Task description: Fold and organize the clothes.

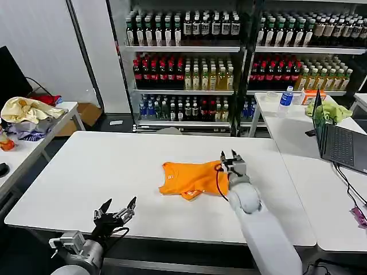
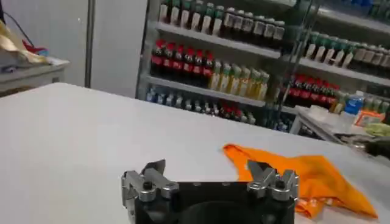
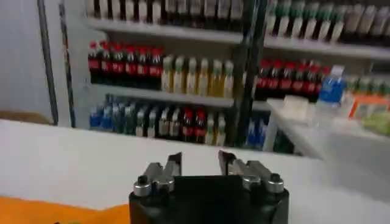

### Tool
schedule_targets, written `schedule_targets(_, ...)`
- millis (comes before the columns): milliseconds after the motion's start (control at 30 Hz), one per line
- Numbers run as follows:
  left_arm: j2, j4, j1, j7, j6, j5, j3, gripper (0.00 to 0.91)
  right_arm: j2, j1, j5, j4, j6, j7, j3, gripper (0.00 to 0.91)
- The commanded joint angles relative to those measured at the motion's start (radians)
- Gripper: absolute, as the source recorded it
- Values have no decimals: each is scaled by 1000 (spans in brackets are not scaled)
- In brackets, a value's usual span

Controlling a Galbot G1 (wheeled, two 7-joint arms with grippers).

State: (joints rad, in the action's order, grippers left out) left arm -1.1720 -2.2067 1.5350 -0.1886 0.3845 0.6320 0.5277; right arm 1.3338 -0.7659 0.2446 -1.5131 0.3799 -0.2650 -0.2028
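On worktop, mid-right: orange T-shirt (image 1: 192,177), bunched into a rough partial fold, well clear of every edge.
Shirt state: sleeve and neck end toward robot's left, one flap tucked under at the near side; not squared, so I'd call the fold early or half done.
Right pincer (image 1: 231,157): at the shirt's right-hand edge, well above the cloth. Fingers parted a moderate gap in the right wrist view (image 3: 201,163), nothing between them.
Left pincer (image 1: 117,212): raised over the near-left edge of the worktop (image 1: 103,166), well apart from the shirt. Spread wide, empty; left wrist view (image 2: 210,175) shows the shirt beyond it.
Handling: thin cotton, light, limp. Won't hold shape, will drag and wrinkle if pushed. Should slide easily on the smooth white top, so a one-sided pull likely moves the whole bundle.
Grip points: pinch hem or sleeve corners, single layer if possible; the right edge under the right pincer is the closest take.
Room: plenty of bare surface left of and behind the shirt for spreading it out. 
Edges: neighbouring table with laptop (image 1: 338,143) just right; the right arm's sweep that way is the tight side.
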Motion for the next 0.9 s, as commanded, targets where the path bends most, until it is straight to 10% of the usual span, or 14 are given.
schedule_targets(33, -11, -38, 27, 6, -6, -36, -2, 907, -108, -570, -167, -539, -193, 50, -221, 907)
schedule_targets(267, -20, -55, 49, 22, -21, -64, -7, 907, -58, -880, -216, -708, -306, 67, -370, 907)
schedule_targets(900, -29, -115, 82, 43, -42, -144, -27, 907, -13, -934, -230, -761, -296, 67, -377, 907)
